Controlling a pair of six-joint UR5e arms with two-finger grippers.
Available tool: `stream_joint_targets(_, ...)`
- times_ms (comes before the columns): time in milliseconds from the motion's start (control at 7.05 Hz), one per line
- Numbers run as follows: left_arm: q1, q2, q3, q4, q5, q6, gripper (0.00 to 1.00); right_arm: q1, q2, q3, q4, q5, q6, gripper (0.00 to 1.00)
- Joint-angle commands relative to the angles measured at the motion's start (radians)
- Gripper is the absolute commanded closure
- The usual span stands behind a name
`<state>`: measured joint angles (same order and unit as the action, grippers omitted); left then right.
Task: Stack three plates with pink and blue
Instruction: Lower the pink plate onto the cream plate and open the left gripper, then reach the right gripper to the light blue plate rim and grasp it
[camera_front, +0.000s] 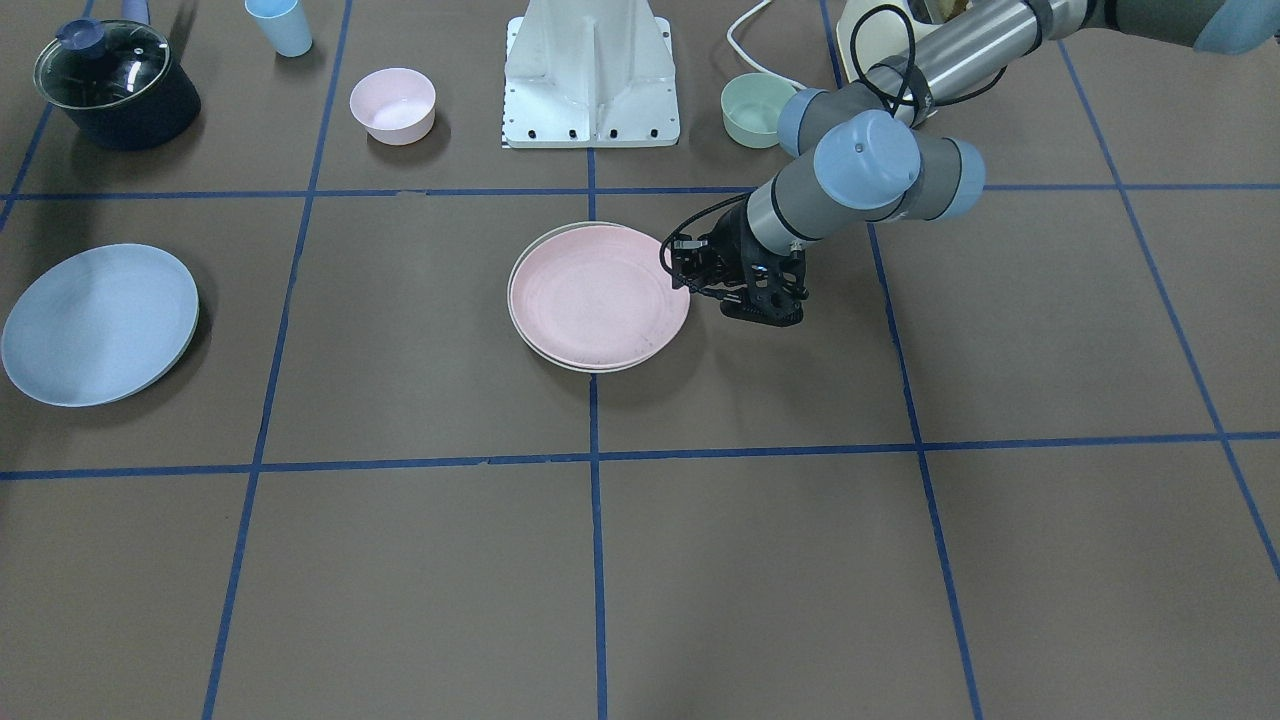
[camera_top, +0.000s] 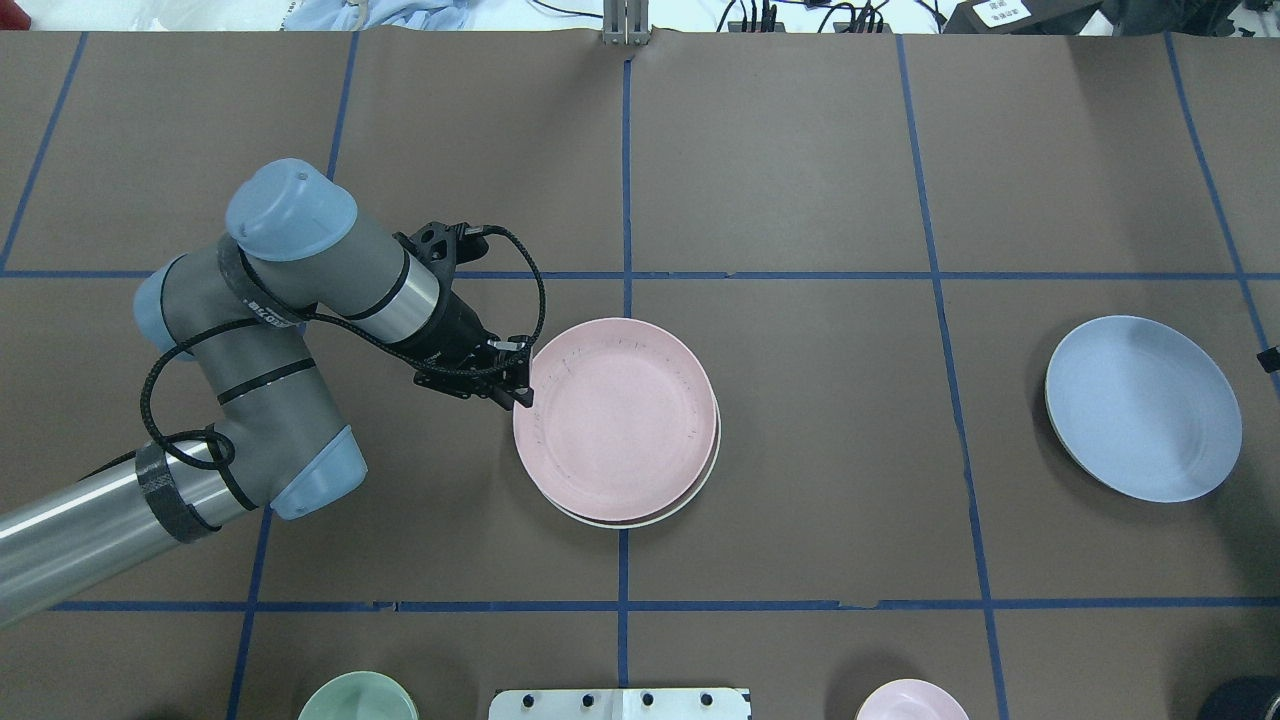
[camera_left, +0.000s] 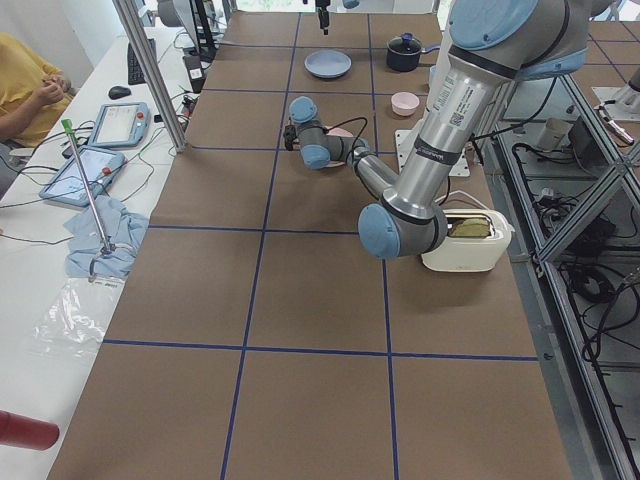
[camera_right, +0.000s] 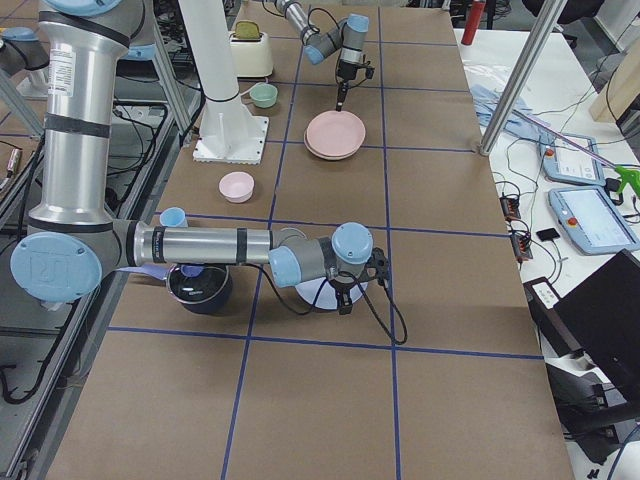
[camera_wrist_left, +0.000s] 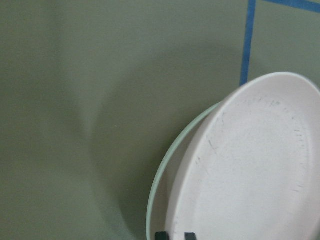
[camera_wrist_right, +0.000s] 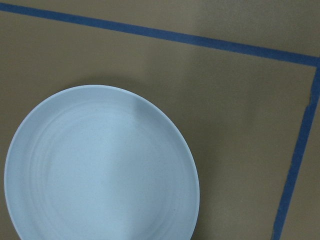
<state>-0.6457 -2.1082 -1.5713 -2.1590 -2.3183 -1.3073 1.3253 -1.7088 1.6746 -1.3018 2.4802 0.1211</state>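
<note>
The pale pink plate (camera_top: 615, 432) lies on the cream-white plate (camera_top: 652, 519) at the table's middle, shifted a little so the cream rim shows on one side. My left gripper (camera_top: 520, 385) is at the pink plate's rim on the robot's left side. In the left wrist view its fingertips (camera_wrist_left: 161, 235) stand close together at that rim, starting to open. The pale blue plate (camera_top: 1143, 407) lies alone far to the robot's right. My right gripper (camera_right: 343, 300) hangs over it; I cannot tell whether it is open or shut. No fingers show in the right wrist view, only the blue plate (camera_wrist_right: 100, 165).
Along the robot's side stand a dark pot with a glass lid (camera_front: 115, 85), a blue cup (camera_front: 280, 25), a small pink bowl (camera_front: 393, 105), the white robot base (camera_front: 592, 75), a small green bowl (camera_front: 752, 110) and a cream toaster (camera_left: 465, 240).
</note>
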Motion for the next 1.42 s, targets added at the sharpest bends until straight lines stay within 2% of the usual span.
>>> stream_joint_targets(0,0.000,0.005,-0.013,-0.033,0.008,-0.003,0.28,-0.026,0.000,-0.007,0.001,-0.009,0.052,0.00)
stream_joint_targets(284,-0.003,0.019,-0.033,-0.033,0.011,-0.001,0.27,-0.050,0.000,-0.016,-0.001,-0.009,0.099,0.00)
stream_joint_targets(851,-0.002,0.022,-0.038,-0.033,0.033,-0.004,0.27,-0.089,0.098,-0.156,0.003,-0.015,0.114,0.01)
stream_joint_targets(1276,0.000,0.022,-0.038,-0.033,0.040,-0.004,0.27,-0.146,0.119,-0.199,0.003,-0.039,0.112,0.06)
